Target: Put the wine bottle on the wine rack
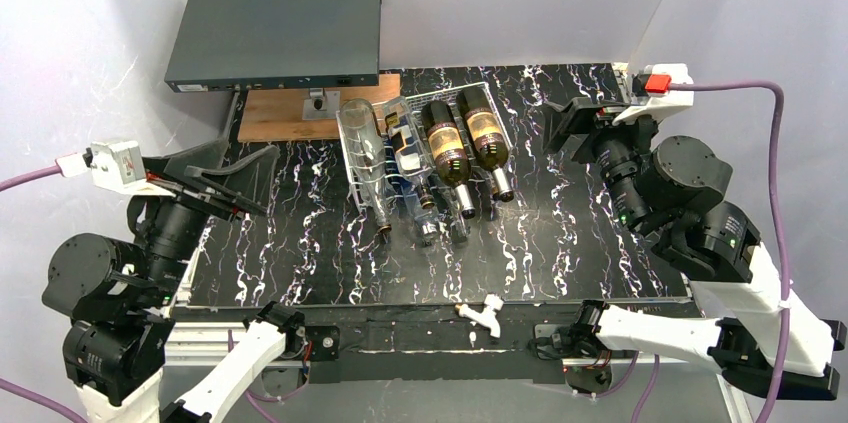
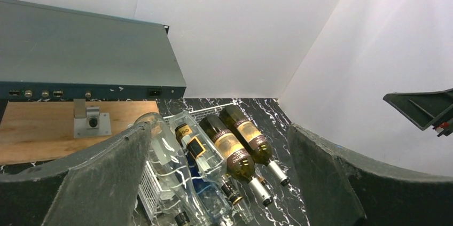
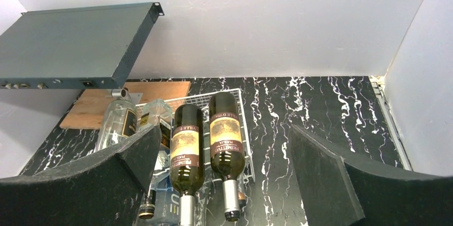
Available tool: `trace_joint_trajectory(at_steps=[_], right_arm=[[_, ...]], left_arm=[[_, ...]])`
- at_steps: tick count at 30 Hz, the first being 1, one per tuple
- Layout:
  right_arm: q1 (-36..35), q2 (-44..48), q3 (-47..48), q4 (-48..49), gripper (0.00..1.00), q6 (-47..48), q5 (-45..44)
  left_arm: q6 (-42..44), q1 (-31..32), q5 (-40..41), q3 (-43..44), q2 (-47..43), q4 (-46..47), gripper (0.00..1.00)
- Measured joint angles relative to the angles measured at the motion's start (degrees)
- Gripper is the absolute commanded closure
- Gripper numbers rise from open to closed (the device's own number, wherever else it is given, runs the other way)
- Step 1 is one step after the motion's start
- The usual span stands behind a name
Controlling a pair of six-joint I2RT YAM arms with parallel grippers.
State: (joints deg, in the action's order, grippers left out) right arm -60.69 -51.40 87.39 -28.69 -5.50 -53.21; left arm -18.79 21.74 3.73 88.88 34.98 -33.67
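Several bottles lie on the white wire wine rack [image 3: 187, 98] mid-table. At far left, the left gripper [image 1: 268, 181] is spread wide and holds nothing. On top, from the left, are a clear bottle [image 1: 365, 155], a black-labelled clear bottle [image 1: 408, 158], a dark wine bottle [image 1: 447, 148] and a second dark wine bottle [image 1: 484, 136], necks toward the arms. The right gripper [image 1: 558, 131] is likewise spread and empty, apart from the rack.

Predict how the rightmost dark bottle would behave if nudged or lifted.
The dark bottle would probably roll: it is round and lies on its side on the rack. It looks like glossy glass, so likely slippery and breakable.
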Motion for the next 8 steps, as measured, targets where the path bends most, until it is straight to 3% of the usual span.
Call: trace_joint_trajectory(at_steps=[8], right_arm=[[0.0, 0.3, -0.7, 1.0, 0.01, 0.8, -0.5]], left_arm=[[-0.1, 0.0, -0.2, -0.8, 0.3, 1.7, 0.02]])
